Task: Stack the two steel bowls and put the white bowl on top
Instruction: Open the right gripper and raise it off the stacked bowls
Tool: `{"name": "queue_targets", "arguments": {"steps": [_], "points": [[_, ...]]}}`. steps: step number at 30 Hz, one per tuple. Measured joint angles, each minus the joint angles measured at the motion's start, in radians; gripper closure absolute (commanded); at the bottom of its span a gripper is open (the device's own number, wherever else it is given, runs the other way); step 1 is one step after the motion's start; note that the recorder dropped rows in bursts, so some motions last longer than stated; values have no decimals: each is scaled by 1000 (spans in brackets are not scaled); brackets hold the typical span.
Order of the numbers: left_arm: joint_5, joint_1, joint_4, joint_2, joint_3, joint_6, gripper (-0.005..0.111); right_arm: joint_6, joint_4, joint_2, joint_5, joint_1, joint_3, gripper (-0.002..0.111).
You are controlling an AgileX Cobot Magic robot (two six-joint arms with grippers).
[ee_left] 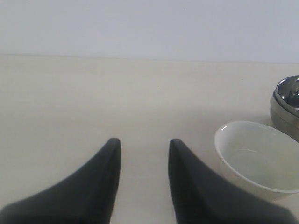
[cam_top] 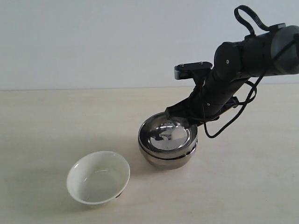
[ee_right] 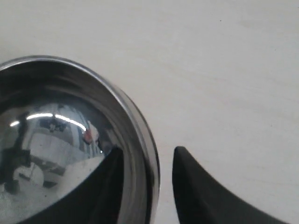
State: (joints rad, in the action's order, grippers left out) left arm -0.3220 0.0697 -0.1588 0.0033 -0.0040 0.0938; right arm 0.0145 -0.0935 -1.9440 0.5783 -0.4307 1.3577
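The two steel bowls are nested near the table's middle, the upper bowl (cam_top: 167, 134) sitting inside the lower one (cam_top: 169, 159). My right gripper (cam_top: 188, 122) straddles the upper bowl's far right rim. In the right wrist view one finger is inside the steel bowl (ee_right: 56, 135) and the other outside, and the right gripper (ee_right: 147, 151) is open with a gap beside the rim. The white bowl (cam_top: 98, 177) stands upright at the front left, apart from the stack. My left gripper (ee_left: 143, 142) is open over bare table, with the white bowl (ee_left: 257, 158) and the steel stack (ee_left: 286, 105) off to one side.
The pale wooden table (cam_top: 46, 121) runs back to a plain white wall. A black cable loops off the right arm (cam_top: 252, 56) beside the stack. The left arm does not show in the exterior view.
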Motion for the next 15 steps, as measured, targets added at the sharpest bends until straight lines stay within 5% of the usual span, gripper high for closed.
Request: {"name": "queue_targets", "arguments": {"steps": [15], "points": [[0, 0, 0, 0, 0, 0, 74, 2, 18, 76, -11, 0, 19, 75]]}}
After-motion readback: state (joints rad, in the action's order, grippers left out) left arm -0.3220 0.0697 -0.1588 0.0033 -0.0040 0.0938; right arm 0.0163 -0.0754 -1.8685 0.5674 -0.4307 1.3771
